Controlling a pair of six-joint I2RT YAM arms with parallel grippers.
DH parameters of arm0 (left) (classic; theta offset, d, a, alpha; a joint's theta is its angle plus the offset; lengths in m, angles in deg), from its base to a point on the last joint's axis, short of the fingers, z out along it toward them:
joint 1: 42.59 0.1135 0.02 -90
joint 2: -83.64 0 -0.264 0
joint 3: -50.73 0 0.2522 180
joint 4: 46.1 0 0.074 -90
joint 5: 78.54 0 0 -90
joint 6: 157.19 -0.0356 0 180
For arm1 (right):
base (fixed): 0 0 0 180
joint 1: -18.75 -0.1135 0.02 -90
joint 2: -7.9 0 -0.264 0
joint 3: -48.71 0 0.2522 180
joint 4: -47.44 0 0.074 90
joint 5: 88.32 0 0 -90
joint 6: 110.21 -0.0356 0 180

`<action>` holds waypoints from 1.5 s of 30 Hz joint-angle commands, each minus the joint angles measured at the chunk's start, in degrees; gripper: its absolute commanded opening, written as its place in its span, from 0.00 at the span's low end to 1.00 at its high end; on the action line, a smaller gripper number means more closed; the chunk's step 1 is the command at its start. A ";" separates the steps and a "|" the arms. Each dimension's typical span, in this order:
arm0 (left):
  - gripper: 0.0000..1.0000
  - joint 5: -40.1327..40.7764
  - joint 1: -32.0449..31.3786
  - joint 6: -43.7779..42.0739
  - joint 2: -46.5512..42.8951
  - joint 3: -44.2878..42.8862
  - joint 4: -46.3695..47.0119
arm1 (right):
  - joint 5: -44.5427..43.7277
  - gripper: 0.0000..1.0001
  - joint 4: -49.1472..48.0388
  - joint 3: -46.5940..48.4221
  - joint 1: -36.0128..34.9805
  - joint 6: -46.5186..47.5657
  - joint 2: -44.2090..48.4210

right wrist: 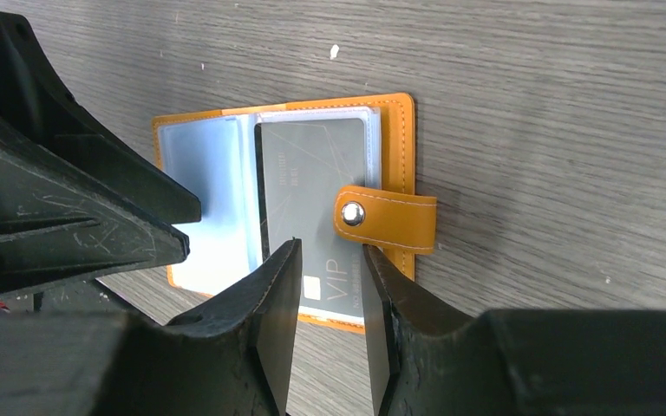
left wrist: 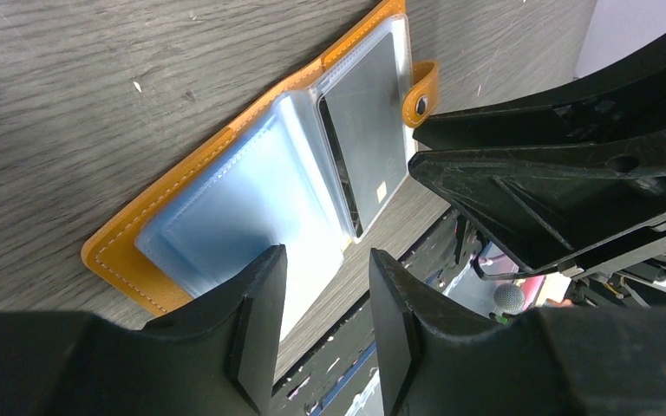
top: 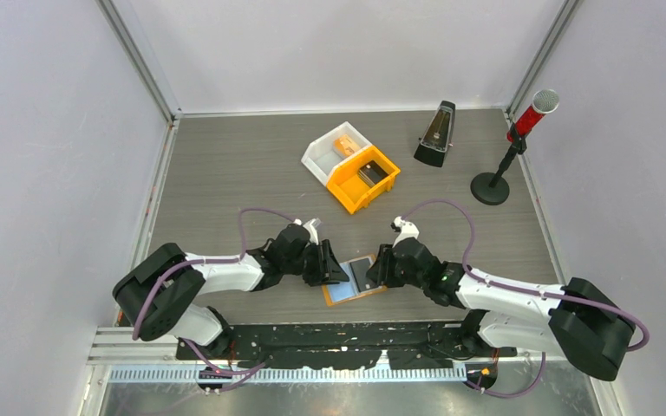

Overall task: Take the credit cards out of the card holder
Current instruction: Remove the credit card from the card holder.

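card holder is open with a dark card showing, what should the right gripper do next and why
Probably lower the right gripper a little so its open jaws straddle the near edge of the dark card, then close. The card sits tucked in the card holder, and the left gripper hovers over the holder's pale blue side.

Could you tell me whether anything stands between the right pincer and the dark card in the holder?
Nothing blocks it outright: the right pincer hangs open directly over the dark card. The orange snap tab of the card holder lies folded over the card's outer edge, right beside one finger.
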 commanded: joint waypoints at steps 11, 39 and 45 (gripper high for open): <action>0.42 1.98 -0.24 -1.58 -1.62 -1.18 -0.90 | -0.20 0.39 0.08 -0.13 0.05 2.53 2.22; 0.41 1.99 -1.17 -0.26 0.51 -1.62 1.63 | 3.82 0.39 -3.79 -3.15 0.05 0.26 4.59; 0.41 2.10 -1.29 -0.31 0.99 -1.83 1.63 | 3.59 0.38 -4.48 -1.98 0.05 0.86 1.91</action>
